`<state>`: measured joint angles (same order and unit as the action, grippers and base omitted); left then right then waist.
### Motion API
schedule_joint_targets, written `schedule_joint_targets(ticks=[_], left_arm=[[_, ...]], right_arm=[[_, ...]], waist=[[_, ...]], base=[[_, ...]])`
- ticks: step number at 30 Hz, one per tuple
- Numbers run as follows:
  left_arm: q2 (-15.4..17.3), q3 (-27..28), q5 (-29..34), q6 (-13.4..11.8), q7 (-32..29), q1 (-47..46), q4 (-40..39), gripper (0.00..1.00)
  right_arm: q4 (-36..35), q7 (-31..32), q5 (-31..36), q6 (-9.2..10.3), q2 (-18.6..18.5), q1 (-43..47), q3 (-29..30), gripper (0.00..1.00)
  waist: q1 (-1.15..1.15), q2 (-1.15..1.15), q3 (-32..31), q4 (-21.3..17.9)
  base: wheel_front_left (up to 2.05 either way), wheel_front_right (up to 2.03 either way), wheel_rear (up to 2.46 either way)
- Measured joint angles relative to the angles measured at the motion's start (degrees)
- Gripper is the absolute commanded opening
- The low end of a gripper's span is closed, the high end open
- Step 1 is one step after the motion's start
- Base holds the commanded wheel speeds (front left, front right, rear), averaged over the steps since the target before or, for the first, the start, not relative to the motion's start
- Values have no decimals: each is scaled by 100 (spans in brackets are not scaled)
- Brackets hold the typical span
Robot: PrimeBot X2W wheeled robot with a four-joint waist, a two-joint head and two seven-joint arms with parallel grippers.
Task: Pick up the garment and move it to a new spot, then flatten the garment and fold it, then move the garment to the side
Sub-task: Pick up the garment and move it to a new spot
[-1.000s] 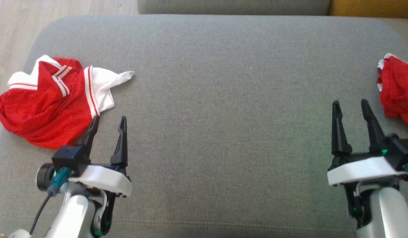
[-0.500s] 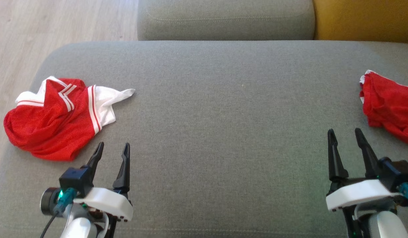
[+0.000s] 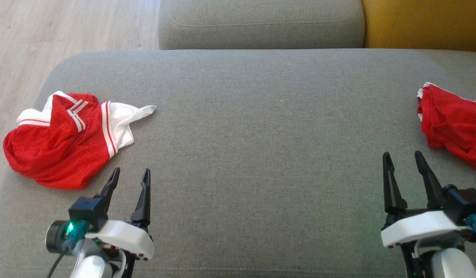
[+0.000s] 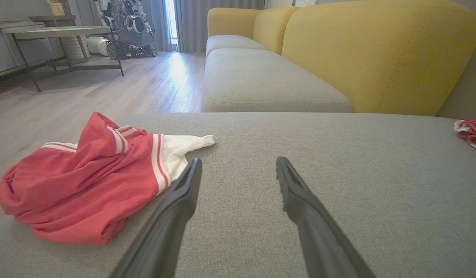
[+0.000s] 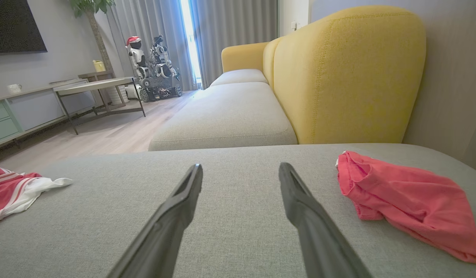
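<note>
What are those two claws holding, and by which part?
Nothing. The left gripper and right gripper both stand open and empty; the red-and-white garment and the red garment lie on the grey cushion.

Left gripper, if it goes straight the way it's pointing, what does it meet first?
Probably the white edge of the red-and-white garment, roughly in line with the outer finger of the left gripper; between its fingers, grey cushion lies ahead. Height is unclear.

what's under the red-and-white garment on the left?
The red-and-white garment lies crumpled on the grey cushion, nothing on top of it. Whatever is beneath its folds is covered.
</note>
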<state>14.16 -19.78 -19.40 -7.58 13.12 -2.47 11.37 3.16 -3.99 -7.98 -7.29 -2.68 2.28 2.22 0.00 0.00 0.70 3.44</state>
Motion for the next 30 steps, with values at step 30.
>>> schedule_joint_targets(ticks=[30], left_arm=[[-22, -1, -153, -51, 43, -287, 10, 100]], right_arm=[[-157, 100, 101, 0, 4, -31, 80, 100]], waist=[[0, 0, 143, 948]], base=[[0, 0, 0]])
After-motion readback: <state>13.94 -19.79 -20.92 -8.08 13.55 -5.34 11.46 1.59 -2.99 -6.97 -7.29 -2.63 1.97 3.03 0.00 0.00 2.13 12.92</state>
